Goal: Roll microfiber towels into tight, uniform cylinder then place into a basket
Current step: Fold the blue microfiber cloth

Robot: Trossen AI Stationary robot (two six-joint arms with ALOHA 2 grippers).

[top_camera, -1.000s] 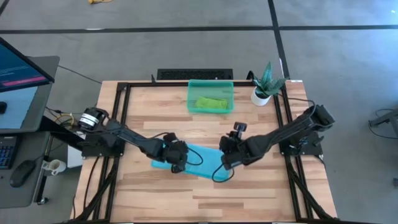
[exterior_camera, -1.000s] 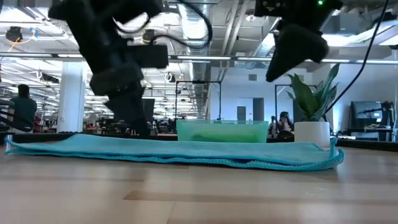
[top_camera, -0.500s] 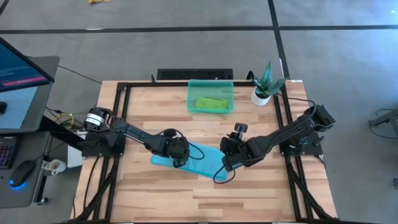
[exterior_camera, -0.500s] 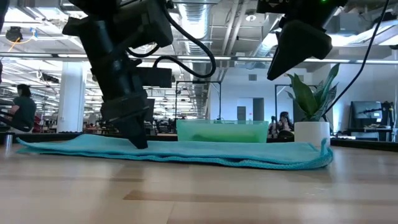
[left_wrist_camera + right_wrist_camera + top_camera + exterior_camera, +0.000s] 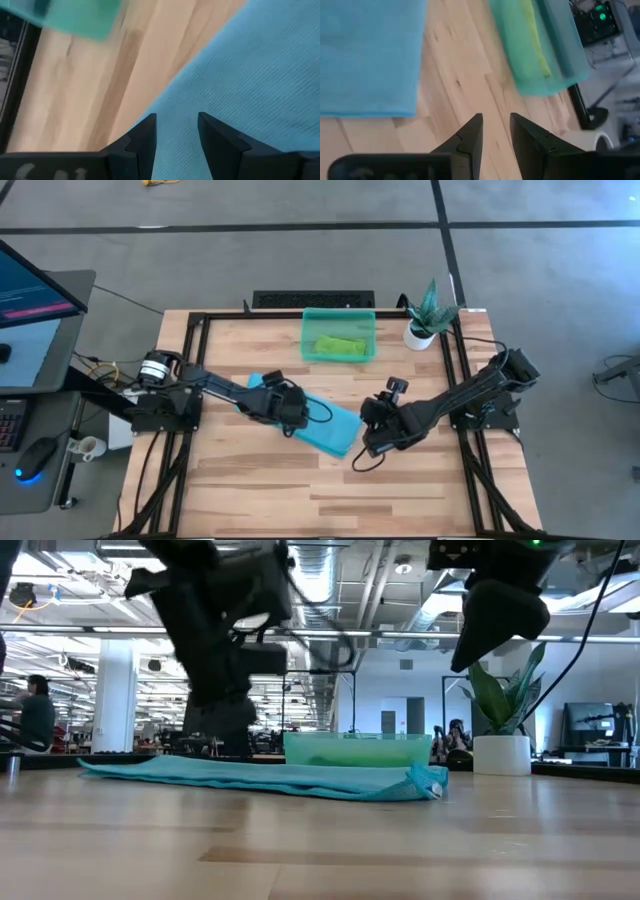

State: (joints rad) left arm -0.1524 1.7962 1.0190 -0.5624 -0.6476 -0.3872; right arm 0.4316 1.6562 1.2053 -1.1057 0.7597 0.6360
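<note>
Two grippers part-open, holding nothing: left gripper [image 5: 290, 416] over the turquoise towel [image 5: 318, 424] (lying diagonally), right gripper [image 5: 375, 442] beside it.

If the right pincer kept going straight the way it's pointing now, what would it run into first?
Most likely bare table: the right pincer points at wood between the blue towel and the basket, with its jaws slightly apart. Farther along lies the basket side, though depth is unclear.

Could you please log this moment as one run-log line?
phase: repositioning blue towel | left gripper: open over blue towel | right gripper: open above table | green towel: in basket
</note>
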